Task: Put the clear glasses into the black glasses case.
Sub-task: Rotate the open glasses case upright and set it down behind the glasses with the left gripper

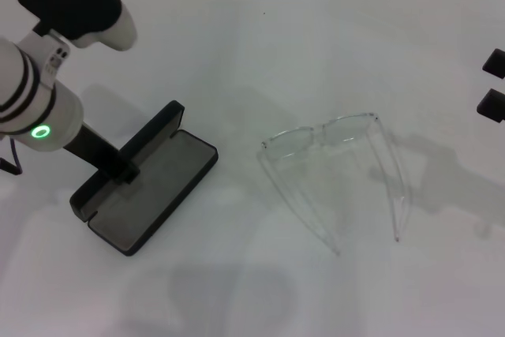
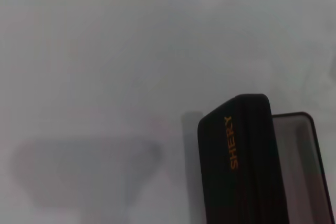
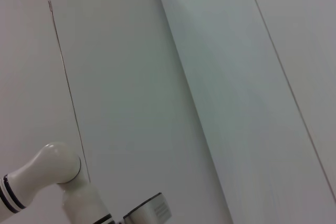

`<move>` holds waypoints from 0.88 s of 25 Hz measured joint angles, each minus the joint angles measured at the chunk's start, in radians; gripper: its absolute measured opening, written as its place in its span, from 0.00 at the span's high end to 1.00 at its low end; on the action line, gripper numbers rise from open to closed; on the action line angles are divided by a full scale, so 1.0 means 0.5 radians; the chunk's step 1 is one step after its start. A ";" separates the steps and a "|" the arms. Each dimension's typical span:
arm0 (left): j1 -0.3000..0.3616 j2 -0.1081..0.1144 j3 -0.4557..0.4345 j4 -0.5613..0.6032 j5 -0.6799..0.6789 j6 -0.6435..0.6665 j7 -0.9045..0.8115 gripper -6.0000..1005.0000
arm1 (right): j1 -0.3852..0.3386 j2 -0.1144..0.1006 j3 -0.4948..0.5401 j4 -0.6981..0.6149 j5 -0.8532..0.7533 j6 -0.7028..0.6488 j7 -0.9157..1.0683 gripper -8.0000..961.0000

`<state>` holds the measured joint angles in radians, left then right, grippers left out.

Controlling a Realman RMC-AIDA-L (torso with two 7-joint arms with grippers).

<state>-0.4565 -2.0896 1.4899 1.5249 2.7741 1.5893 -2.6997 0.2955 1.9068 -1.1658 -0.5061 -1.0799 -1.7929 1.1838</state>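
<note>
the clear glasses (image 1: 331, 155) lie on the white tabletop (image 1: 260, 53) in the middle-right of the head view, front bar toward the far side and both thin side arms unfolded, trailing back toward the robot. the black glasses case (image 1: 146, 187) sits well apart from them on the robot's left, already open: the lid stands up along its far-left edge and the grey-lined tray faces up, its long axis running diagonally from near-left to far-right.

the left tool (image 1: 118, 165) is down at the case, a dark finger reaching to the raised lid about midway along it; it looks to be touching or steadying the lid, but i cannot tell how wide it is spread or whether it truly pinches anything. the left wrist view shows only the lid's outer face with orange lettering and a slice of the tray beside it.

the right tool (image 1: 493, 84) is just two dark tips at the right edge of the head view, raised and off to the side, apparently holding nothing; how far apart they stand i cannot tell.

the relation that matters: the glasses are on the right arm's side of the case, so the right arm seems the likelier one to pick them up and carry them leftward. their front bar runs at a slant to the tray's long axis, so they would probably need turning, and likely folding, to fit.
</note>
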 joint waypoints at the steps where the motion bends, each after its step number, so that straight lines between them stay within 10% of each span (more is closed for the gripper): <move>1: -0.002 0.000 0.011 -0.001 0.003 -0.001 0.000 0.51 | -0.002 0.001 0.000 0.000 0.000 0.002 0.000 0.25; 10: -0.003 -0.002 0.043 0.083 -0.017 -0.003 0.013 0.84 | -0.027 0.003 0.001 0.000 0.000 0.006 -0.002 0.25; 22: -0.058 -0.001 0.232 0.399 0.017 -0.295 0.180 0.88 | -0.152 0.043 0.198 0.000 0.005 -0.172 -0.115 0.25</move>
<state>-0.4854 -2.0901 1.6057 1.7242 2.7828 1.4419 -2.6098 0.2197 1.9283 -1.0670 -0.5059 -1.0776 -1.8788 1.1263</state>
